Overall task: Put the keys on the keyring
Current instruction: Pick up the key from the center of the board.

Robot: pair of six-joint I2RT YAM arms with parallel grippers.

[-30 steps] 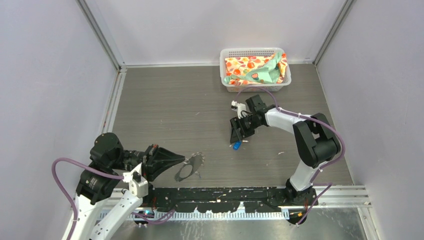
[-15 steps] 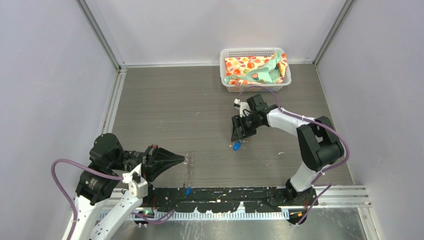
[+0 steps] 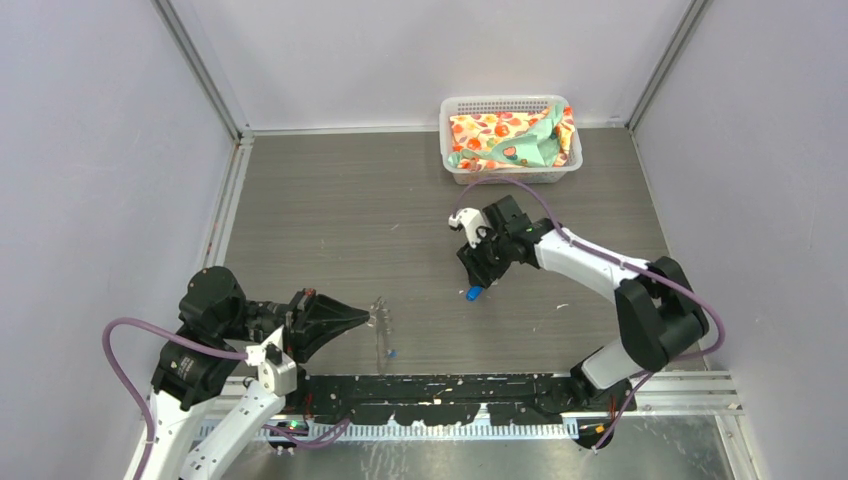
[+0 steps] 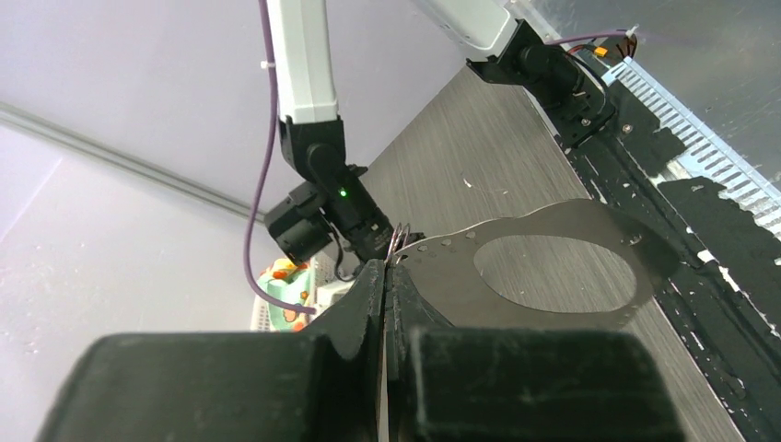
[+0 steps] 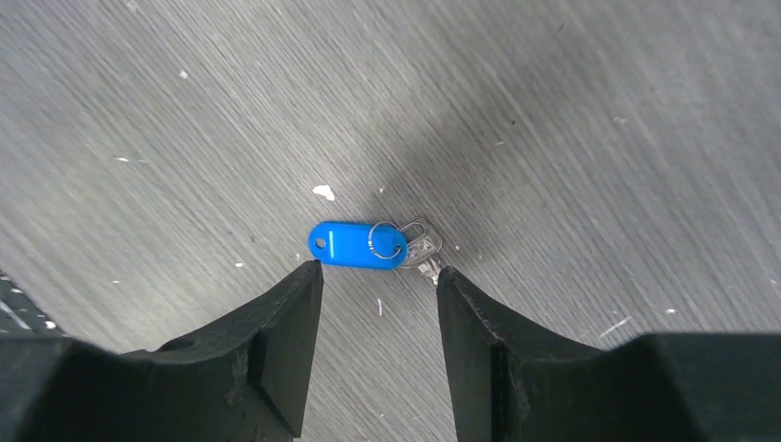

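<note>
left gripper point(image 3: 364, 318): fingers pressed flat together, clamped on the rim of the keyring point(image 4: 562, 214); held high at the near-left of the table point(image 3: 330, 220)
keyring: hung from the fingertips toward the table's near edge; near the black strip point(image 3: 450, 385) along the near edge
blue speck point(image 3: 389, 353): just beside the keyring on its right side; too small to tell what it was
right gripper point(image 5: 378, 270): jaws apart, nothing between them; tips down close to the table
key point(image 5: 345, 244): lay flat right of the table's middle, just beyond the two tips; blue head toward the left tip, small ring and silver blade toward the right tip; whether either tip touched it could not be told
open room: bare table on all sides of the key; wide bare stretch between the two grippers; white basket point(image 3: 505, 103) with patterned cloth point(image 3: 500, 135) sat at the far edge, well apart from the key
top view only: keyring showed edge-on as a thin sliver; both arms and the gap between them
left wrist only: keyring showed as a flat grey band round an oval opening
right wrist only: the key's ring and blade
</note>
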